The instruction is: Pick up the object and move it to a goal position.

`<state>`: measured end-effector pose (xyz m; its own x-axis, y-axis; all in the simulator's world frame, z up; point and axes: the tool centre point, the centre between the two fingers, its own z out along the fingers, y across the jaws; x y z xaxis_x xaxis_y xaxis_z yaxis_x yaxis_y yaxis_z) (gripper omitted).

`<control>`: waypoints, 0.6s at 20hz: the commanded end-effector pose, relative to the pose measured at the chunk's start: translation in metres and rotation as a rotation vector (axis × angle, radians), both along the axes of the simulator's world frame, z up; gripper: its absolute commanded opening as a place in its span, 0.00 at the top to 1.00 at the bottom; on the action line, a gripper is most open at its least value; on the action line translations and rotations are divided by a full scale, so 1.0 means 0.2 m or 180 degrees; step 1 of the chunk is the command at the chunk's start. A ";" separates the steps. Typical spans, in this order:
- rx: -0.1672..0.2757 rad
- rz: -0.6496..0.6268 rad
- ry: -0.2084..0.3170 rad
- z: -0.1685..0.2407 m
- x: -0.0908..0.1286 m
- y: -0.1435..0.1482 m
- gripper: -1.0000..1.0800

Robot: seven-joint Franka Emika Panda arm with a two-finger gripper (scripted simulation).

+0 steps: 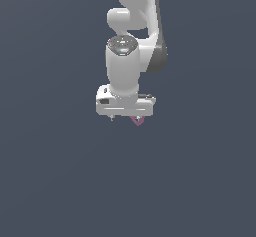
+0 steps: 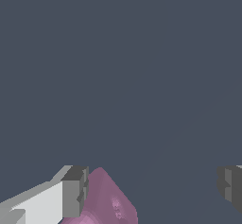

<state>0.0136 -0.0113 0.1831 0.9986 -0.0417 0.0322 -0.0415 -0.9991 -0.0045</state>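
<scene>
The pink-magenta block (image 2: 107, 203) lies on the dark grey floor between my fingers, close against one grey fingertip (image 2: 74, 191); the other fingertip (image 2: 230, 186) stands far from it. My gripper (image 2: 152, 190) is open wide and holds nothing. In the exterior view the white hand hangs low over the floor, the gripper (image 1: 126, 116) is mostly hidden under it, and only a corner of the block (image 1: 137, 121) peeks out below the hand's edge.
The white arm (image 1: 131, 36) rises behind the hand toward the top of the exterior view. The plain dark grey floor (image 1: 60, 181) spreads on all sides, with no other object in view.
</scene>
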 end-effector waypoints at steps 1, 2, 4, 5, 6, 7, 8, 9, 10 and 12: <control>0.0000 0.0000 0.0000 0.00 0.00 0.00 0.04; 0.0000 0.0000 0.0000 0.00 0.00 0.00 0.04; -0.0007 0.0003 0.0012 -0.01 -0.01 -0.01 0.04; -0.0013 0.0005 0.0020 -0.01 -0.01 -0.03 0.04; -0.0019 0.0006 0.0031 -0.02 -0.02 -0.04 0.04; -0.0027 0.0006 0.0045 -0.03 -0.03 -0.06 0.04; -0.0035 0.0004 0.0057 -0.03 -0.03 -0.07 0.04; -0.0040 0.0000 0.0067 -0.04 -0.04 -0.09 0.04; -0.0045 -0.0006 0.0074 -0.04 -0.04 -0.10 0.04; -0.0049 -0.0019 0.0081 -0.05 -0.04 -0.11 0.04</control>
<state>0.0058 -0.0311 0.1744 0.9989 -0.0455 0.0097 -0.0456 -0.9989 0.0103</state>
